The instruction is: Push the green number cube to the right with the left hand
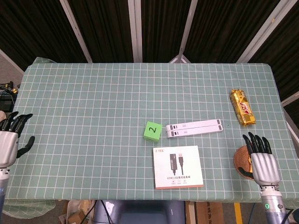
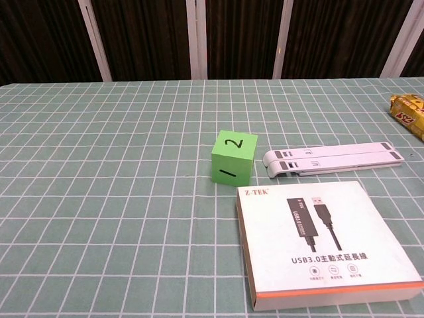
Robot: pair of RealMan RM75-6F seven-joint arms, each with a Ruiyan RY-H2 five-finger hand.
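The green number cube (image 1: 152, 130) (image 2: 233, 157) sits mid-table with a 2 on top, its right side close to the white folded stand (image 1: 194, 128) (image 2: 333, 159). My left hand (image 1: 9, 142) hovers at the table's far left edge, fingers spread and empty, far from the cube. My right hand (image 1: 263, 161) stays at the front right corner, fingers apart, holding nothing. The chest view shows neither hand.
A white USB product box (image 1: 178, 166) (image 2: 327, 244) lies in front of the cube. A gold snack packet (image 1: 242, 108) (image 2: 409, 112) lies at the right. A round brown coaster (image 1: 242, 160) sits under my right hand. Green checked cloth (image 1: 93, 93) covers the table.
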